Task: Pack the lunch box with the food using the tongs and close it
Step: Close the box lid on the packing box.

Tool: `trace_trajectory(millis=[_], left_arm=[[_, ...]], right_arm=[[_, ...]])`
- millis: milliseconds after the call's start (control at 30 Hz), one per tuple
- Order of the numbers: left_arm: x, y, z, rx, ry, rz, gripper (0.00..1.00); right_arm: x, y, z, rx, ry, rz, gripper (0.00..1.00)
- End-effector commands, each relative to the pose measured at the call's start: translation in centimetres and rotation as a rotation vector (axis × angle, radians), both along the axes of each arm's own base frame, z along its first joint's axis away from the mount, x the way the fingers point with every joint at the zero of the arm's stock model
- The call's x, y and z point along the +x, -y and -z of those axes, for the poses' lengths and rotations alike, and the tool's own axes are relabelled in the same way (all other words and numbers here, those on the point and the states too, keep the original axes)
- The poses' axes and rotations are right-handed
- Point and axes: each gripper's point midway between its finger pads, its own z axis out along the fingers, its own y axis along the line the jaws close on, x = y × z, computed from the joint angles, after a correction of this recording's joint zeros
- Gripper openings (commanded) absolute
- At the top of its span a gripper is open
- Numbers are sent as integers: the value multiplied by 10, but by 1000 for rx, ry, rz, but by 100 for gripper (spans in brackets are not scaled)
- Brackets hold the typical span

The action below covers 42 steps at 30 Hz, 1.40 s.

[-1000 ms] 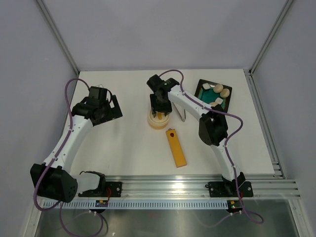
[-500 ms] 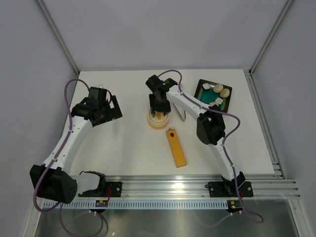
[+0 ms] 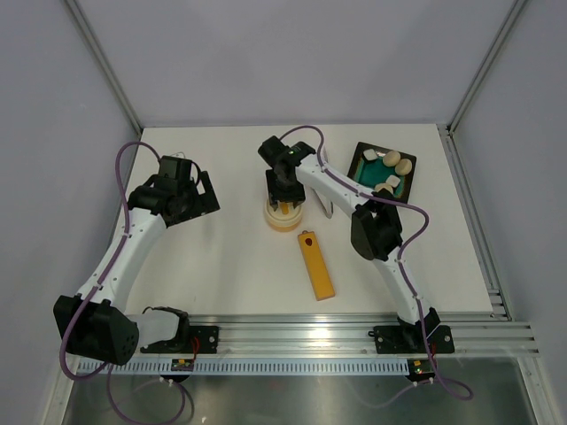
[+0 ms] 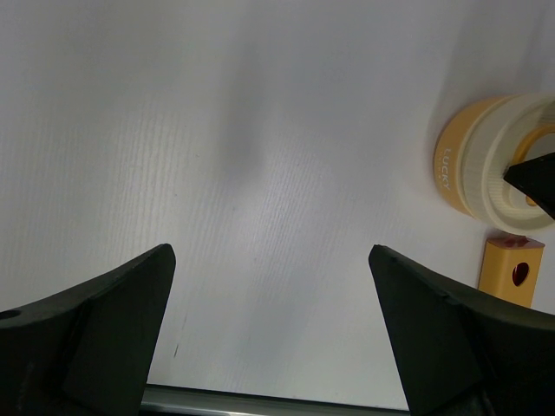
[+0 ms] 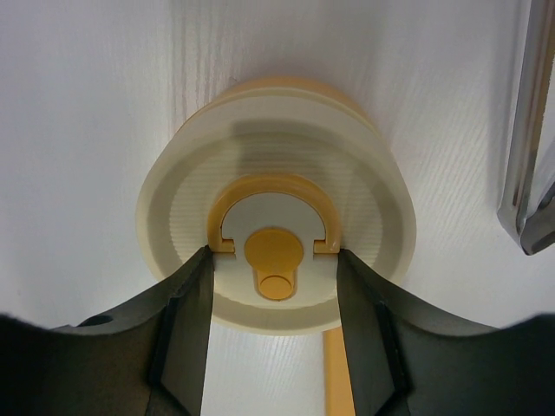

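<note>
The lunch box (image 3: 284, 216) is a cream-yellow round bowl at mid-table, with its lid (image 5: 273, 234) sitting on top. My right gripper (image 5: 271, 256) hangs straight over it, its fingers pressed against both sides of the lid's raised centre beside the orange handle. The tongs (image 5: 529, 165) lie on the table just right of the box, also visible in the top view as slim silver tongs (image 3: 326, 209). Food (image 3: 392, 159), cream ovals and white blocks, lies in the black tray (image 3: 360, 158). My left gripper (image 4: 270, 260) stands wide open over bare table to the left.
A long orange-yellow bar with a red dot (image 3: 315, 264) lies in front of the lunch box. The black tray sits at the back right near the frame rail (image 3: 469, 212). The left arm (image 3: 173, 195) hovers well left of the box.
The right arm's wrist and elbow have drifted slightly left over the lunch box. The left arm has stayed put.
</note>
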Motion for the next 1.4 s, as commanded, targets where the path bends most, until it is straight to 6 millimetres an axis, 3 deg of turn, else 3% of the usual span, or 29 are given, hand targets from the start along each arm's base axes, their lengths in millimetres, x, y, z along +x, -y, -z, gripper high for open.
trace_trajectory(millis=[0,233,567,900,1100,1367], left_arm=[[6,1,-8,-11,50,8,99],[5,0,-8,-10,51,6,99],[4,-1,-9,-7,50,4,99],[2,-1,-7,-9,48,4,99],[2,0,-7,-12,51,4,99],[3,2,-5,-22,47,8,99]], right_arm=[[2,-14,5,-9,36,-6,37],[1,-6,21,-90,40,-4,38],[-12,-23,46,12,-36,-52,40],[-22,-19,59,36,-86,-55,45],[-20,-11,45,1,-60,-54,60],[-4,-15,-23,73,93,-66,62]])
